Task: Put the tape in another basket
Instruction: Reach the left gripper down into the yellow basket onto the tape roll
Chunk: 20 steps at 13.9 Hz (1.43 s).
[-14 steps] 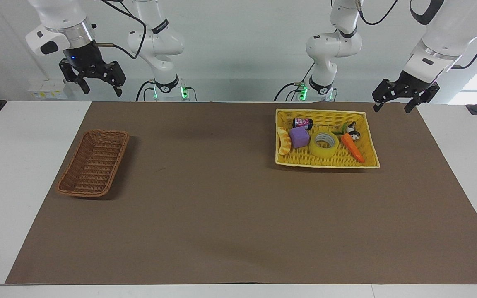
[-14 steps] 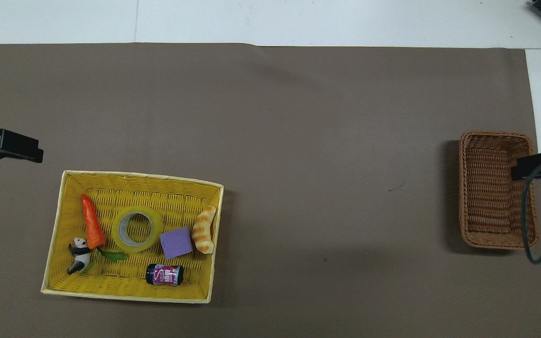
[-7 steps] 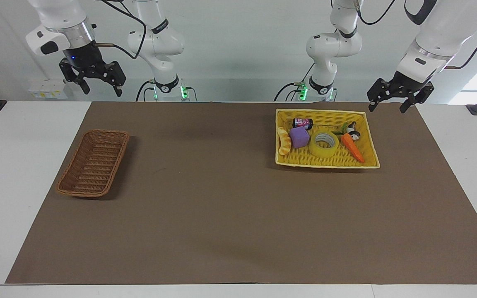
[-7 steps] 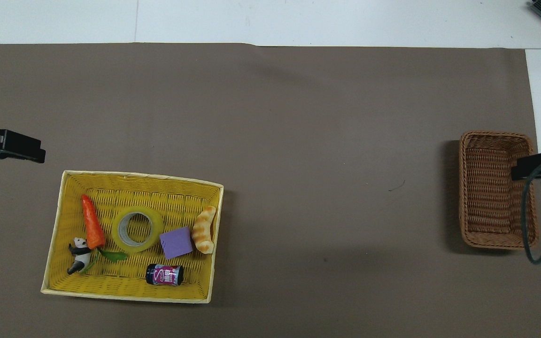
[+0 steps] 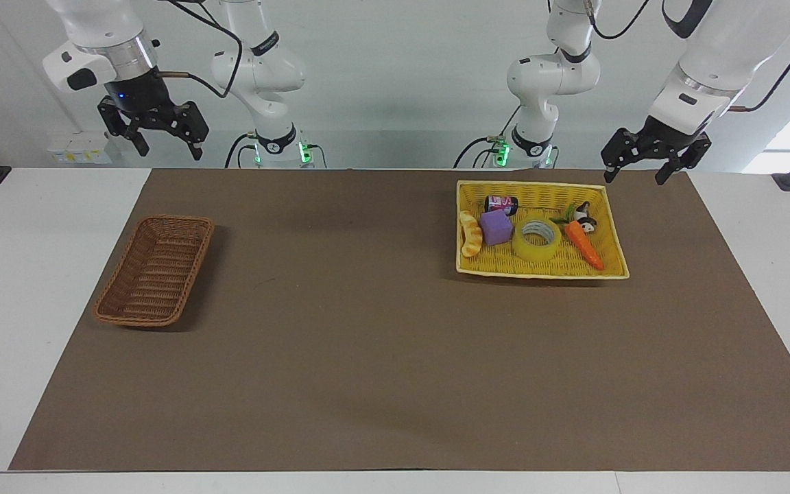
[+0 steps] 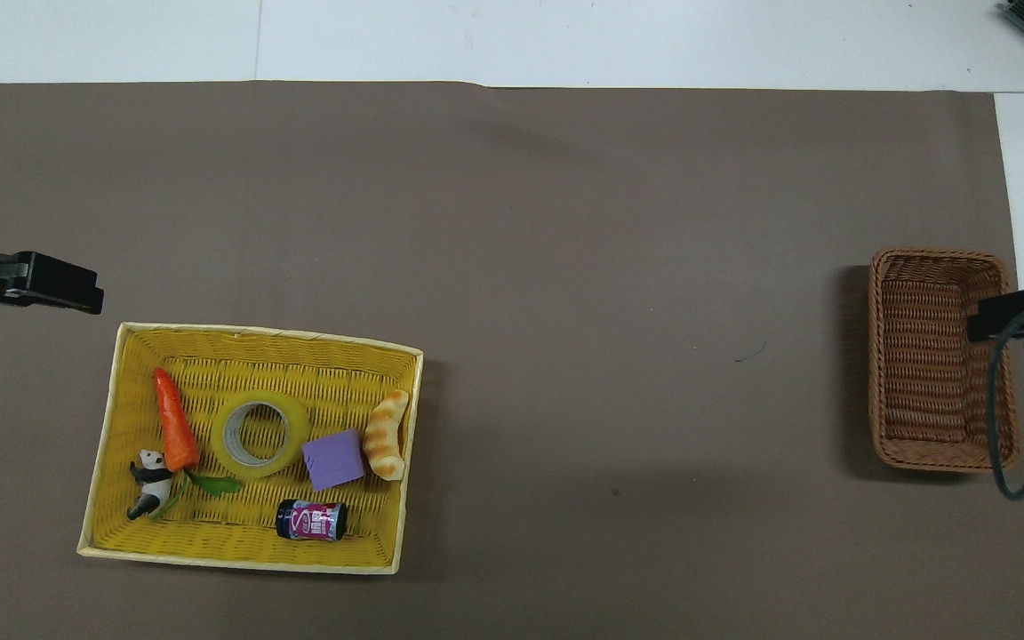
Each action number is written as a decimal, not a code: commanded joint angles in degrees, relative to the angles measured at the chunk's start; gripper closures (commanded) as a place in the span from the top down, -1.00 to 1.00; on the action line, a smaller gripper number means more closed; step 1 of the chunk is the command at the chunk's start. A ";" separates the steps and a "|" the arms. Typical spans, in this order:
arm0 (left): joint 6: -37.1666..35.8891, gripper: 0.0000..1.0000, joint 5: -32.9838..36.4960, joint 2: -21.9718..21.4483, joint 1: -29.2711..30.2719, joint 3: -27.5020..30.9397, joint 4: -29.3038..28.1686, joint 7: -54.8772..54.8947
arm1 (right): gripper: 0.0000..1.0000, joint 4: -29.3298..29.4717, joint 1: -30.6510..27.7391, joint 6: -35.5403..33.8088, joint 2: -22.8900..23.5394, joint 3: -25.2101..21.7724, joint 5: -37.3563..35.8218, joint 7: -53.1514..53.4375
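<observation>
On the desk (image 5: pixel 395 384) in the facing view, the tape (image 5: pixel 536 238) lies flat in the yellow basket (image 5: pixel 616 237) toward the left arm's end, between a purple cube (image 5: pixel 496 227) and a toy carrot (image 5: pixel 584 244). The left claw (image 5: pixel 644 163) hangs in the air with fingers spread, holding nothing, above the basket's corner farthest from the robots. The right claw (image 5: pixel 160 139) waits raised, fingers open and empty, well apart from the brown wicker basket (image 5: pixel 155 269).

From overhead, the tape (image 6: pixel 260 434) sits just beside the carrot (image 6: pixel 173 420) and cube (image 6: pixel 334 459); a small can (image 6: pixel 311 520) lies nearer the robots. The wicker basket (image 6: pixel 939 357) holds nothing.
</observation>
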 commanded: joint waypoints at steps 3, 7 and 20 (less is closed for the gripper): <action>4.16 1.00 -0.65 -5.69 -3.76 0.56 -8.49 -5.08 | 1.00 -0.09 -0.37 -0.17 -0.22 0.07 0.81 -1.17; 9.18 1.00 -0.65 -10.18 -3.85 0.56 -17.73 -5.00 | 1.00 -0.09 -0.37 -0.17 -0.22 0.07 0.81 -1.08; 28.06 1.00 -0.65 -13.17 -2.97 0.74 -41.02 0.53 | 1.00 -0.09 -0.37 -0.17 -0.22 0.07 0.81 -1.08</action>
